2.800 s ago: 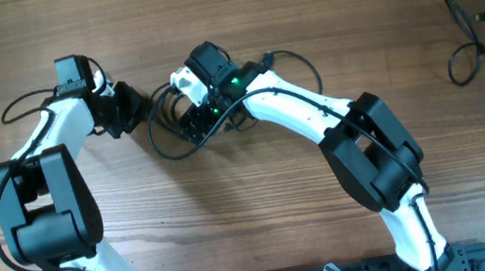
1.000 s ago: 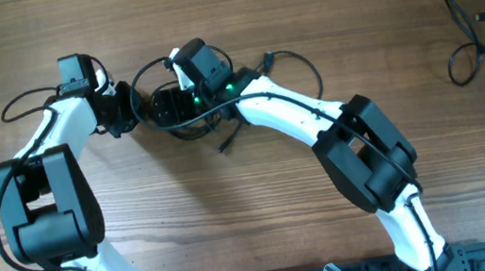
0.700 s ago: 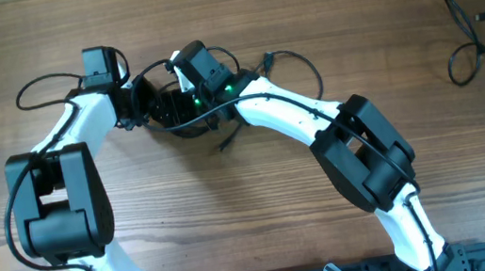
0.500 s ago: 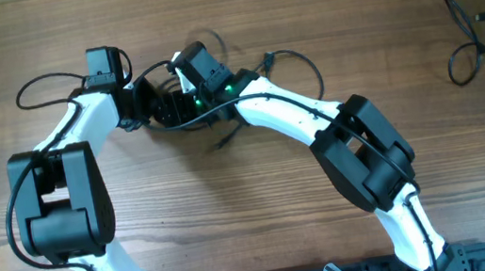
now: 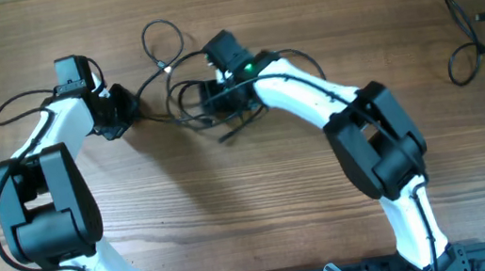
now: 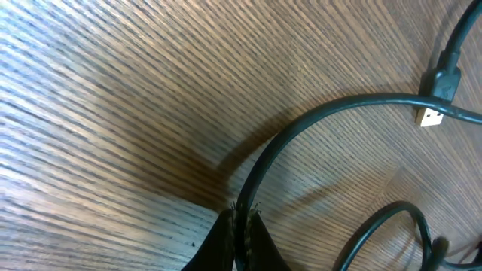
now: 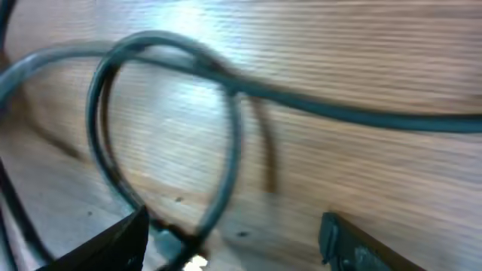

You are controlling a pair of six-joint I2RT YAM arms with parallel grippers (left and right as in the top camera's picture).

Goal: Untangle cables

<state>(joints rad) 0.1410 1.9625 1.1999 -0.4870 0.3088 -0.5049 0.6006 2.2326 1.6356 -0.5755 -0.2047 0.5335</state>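
Note:
The cables are thin black cords lying in loose loops on the wooden table between my two arms, with one loop thrown toward the far edge. My left gripper is shut on one strand, which arcs away to the right past a USB plug. My right gripper hovers over the loops with its fingers wide apart, open. A cable loop lies on the wood between them, not pinched.
A separate black cable lies looped at the far right of the table. A loose cable end points toward the front. My arms' own thicker black wires curve beside both wrists.
My left gripper has shut on a strand and pulled back to the left. The right arm shifted to the right. The tight bundle has spread into looser loops.

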